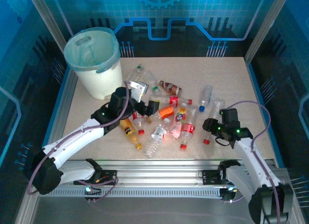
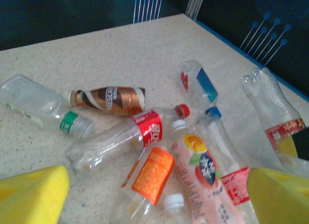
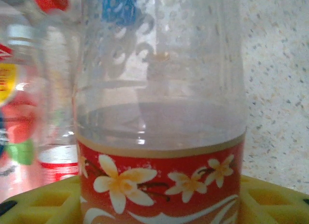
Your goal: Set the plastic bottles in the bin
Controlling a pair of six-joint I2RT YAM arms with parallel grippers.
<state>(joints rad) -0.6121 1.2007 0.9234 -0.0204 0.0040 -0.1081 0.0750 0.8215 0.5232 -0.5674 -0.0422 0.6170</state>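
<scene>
Presently the flower-labelled bottle, lying on the tabletop at the right of the pile, is grasped at its label by the right hand; the left hand is held spread above the pile. A firm squeeze should be confirmed before lifting toward the bin

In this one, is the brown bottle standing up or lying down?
Lying down: the brown bottle rests lengthwise on the table, its whole side showing from neck to base in the left wrist view.
</scene>
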